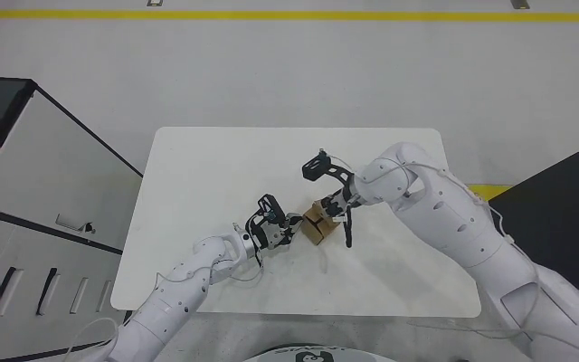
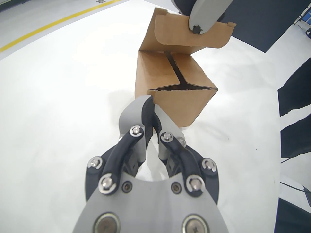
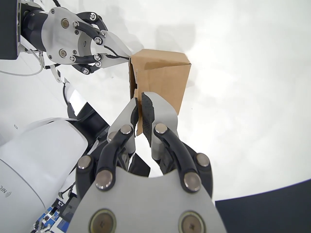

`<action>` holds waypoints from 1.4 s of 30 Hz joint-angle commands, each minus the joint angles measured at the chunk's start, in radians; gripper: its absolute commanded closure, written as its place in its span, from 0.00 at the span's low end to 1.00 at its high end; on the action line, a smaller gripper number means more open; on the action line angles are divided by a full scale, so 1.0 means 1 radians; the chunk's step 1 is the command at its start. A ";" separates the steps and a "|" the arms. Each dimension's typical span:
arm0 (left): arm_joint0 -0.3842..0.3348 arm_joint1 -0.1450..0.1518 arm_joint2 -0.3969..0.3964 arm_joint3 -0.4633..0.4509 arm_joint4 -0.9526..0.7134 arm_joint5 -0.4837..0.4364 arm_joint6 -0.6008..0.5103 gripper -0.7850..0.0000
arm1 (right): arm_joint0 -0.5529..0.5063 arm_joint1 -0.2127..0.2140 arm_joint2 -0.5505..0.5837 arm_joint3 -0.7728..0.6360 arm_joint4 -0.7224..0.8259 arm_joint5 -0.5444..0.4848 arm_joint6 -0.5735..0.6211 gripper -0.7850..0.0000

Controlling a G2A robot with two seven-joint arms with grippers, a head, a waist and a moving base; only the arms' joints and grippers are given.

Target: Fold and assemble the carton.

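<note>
The left gripper (image 2: pixel 152 112) is clenched at the nearest corner of the carton (image 2: pixel 170 86), seemingly on a thin cardboard edge. The small brown carton is stood near the middle of the white table (image 1: pixel 208 181). Its end flaps are folded in, with a dark Y-shaped gap left between them. Beyond, its rounded tuck flap (image 2: pixel 175 35) is raised and pinched fast by the right gripper (image 3: pixel 140 110).
</note>
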 commanded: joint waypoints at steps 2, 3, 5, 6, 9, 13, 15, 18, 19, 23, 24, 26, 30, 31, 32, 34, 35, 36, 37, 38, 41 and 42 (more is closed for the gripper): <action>0.000 0.000 0.000 0.000 0.000 0.000 0.000 1.00 | 0.018 -0.010 -0.029 0.009 -0.019 0.003 0.003 1.00; 0.004 0.000 0.000 -0.003 -0.002 0.010 -0.002 1.00 | 0.024 -0.014 -0.038 0.012 -0.026 0.005 0.003 1.00; 0.008 0.000 -0.002 -0.009 -0.003 0.015 -0.006 1.00 | 0.036 -0.021 -0.056 0.017 -0.038 0.008 0.006 1.00; 0.010 0.000 -0.004 -0.008 -0.005 0.015 -0.006 1.00 | 0.041 -0.024 -0.063 0.020 -0.042 0.010 0.006 1.00; 0.012 0.001 -0.010 -0.007 -0.008 0.014 -0.007 1.00 | 0.053 -0.033 -0.081 0.030 -0.049 0.014 0.008 1.00; 0.017 0.004 -0.021 -0.006 -0.010 0.011 -0.005 1.00 | 0.063 -0.043 -0.098 0.042 -0.051 0.017 0.005 1.00; 0.021 0.005 -0.029 -0.008 -0.011 0.011 -0.004 1.00 | 0.067 -0.048 -0.105 0.049 -0.053 0.017 0.004 1.00; 0.029 0.010 -0.046 -0.013 -0.012 0.011 -0.004 1.00 | 0.073 -0.055 -0.114 0.059 -0.053 0.019 -0.002 1.00; 0.031 0.011 -0.051 -0.014 -0.012 0.012 -0.004 1.00 | 0.074 -0.056 -0.115 0.061 -0.053 0.019 -0.003 1.00; 0.047 0.018 -0.078 -0.026 -0.016 0.013 -0.008 1.00 | 0.078 -0.064 -0.123 0.073 -0.047 0.013 -0.009 1.00; 0.052 0.020 -0.085 -0.030 -0.016 0.013 -0.011 1.00 | 0.079 -0.066 -0.124 0.076 -0.046 0.012 -0.011 0.99; 0.061 0.023 -0.097 -0.037 -0.018 0.012 -0.015 1.00 | 0.081 -0.069 -0.127 0.081 -0.045 0.008 -0.014 0.99; 0.071 0.027 -0.110 -0.045 -0.020 0.012 -0.024 1.00 | 0.085 -0.076 -0.132 0.095 -0.038 0.002 -0.019 0.97; 0.072 0.028 -0.112 -0.047 -0.021 0.012 -0.026 1.00 | 0.086 -0.077 -0.134 0.098 -0.038 0.000 -0.020 0.96; 0.074 0.028 -0.113 -0.048 -0.021 0.012 -0.027 1.00 | 0.086 -0.079 -0.135 0.101 -0.034 -0.002 -0.020 0.96; 0.075 0.028 -0.115 -0.051 -0.022 0.012 -0.029 1.00 | 0.088 -0.082 -0.138 0.109 -0.032 -0.007 -0.021 0.95; 0.076 0.028 -0.116 -0.051 -0.022 0.013 -0.029 1.00 | 0.089 -0.084 -0.141 0.112 -0.034 -0.007 -0.022 0.95; 0.076 0.028 -0.116 -0.051 -0.023 0.014 -0.029 1.00 | 0.090 -0.086 -0.143 0.114 -0.032 -0.008 -0.022 0.95; 0.076 0.028 -0.117 -0.051 -0.023 0.014 -0.029 1.00 | 0.091 -0.088 -0.145 0.117 -0.034 -0.009 -0.022 0.95; 0.076 0.028 -0.118 -0.051 -0.023 0.013 -0.029 1.00 | 0.092 -0.090 -0.149 0.120 -0.037 -0.010 -0.021 0.96; 0.076 0.028 -0.120 -0.050 -0.024 0.013 -0.029 1.00 | 0.096 -0.095 -0.157 0.126 -0.044 -0.008 -0.022 0.95; 0.076 0.029 -0.120 -0.050 -0.023 0.013 -0.030 1.00 | 0.097 -0.097 -0.159 0.128 -0.047 -0.008 -0.022 0.96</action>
